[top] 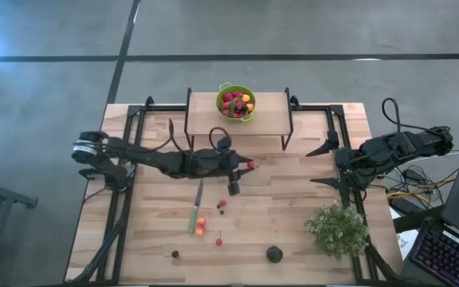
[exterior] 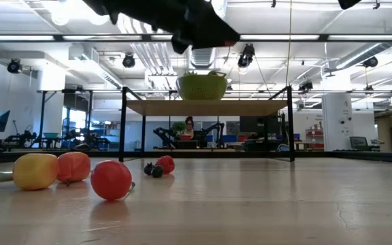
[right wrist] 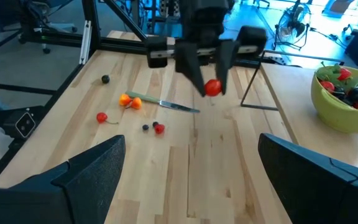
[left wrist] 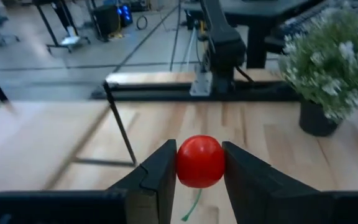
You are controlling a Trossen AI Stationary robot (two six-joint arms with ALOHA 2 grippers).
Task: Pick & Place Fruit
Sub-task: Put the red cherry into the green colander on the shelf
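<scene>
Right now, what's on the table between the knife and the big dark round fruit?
In the high view, between the knife and the big dark round fruit lie orange-yellow pieces beside the knife, then one small red fruit; a few small berries lie just right of the knife.

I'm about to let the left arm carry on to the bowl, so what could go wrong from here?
1. The left gripper pinches the round red fruit only at its sides; it could slip out and roll.
2. The green bowl sits on a raised shelf; a low approach might clip the shelf's edge or its legs.
3. The bowl already looks full, so a dropped fruit may bounce out.
</scene>
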